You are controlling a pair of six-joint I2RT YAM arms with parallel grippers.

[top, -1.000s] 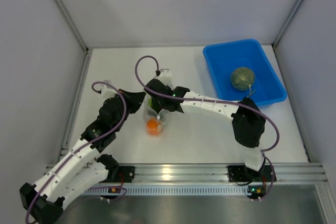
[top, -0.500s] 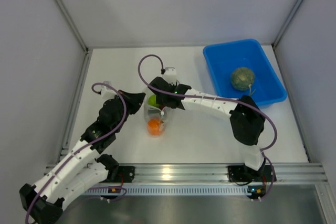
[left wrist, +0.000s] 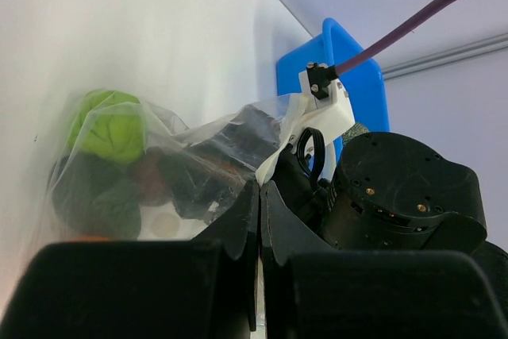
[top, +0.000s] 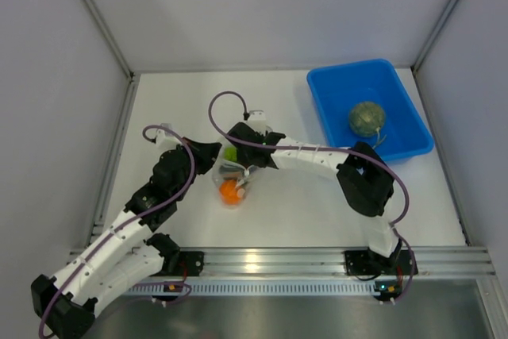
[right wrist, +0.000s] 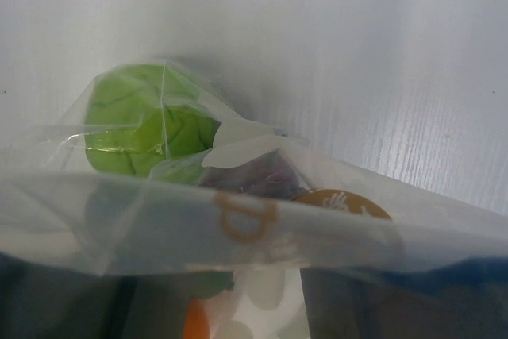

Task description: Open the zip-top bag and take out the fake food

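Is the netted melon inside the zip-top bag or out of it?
Out. The melon lies in the blue bin, apart from the zip-top bag, which holds a green piece and an orange piece.

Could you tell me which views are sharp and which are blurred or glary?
Top external: sharp, evenly lit, glare on the front rail. Left wrist: left gripper dark and soft, zip-top bag fairly clear. Right wrist: bag film close and out of focus, table behind sharper.

Grey walls [top: 270,5], white table [top: 305,213]
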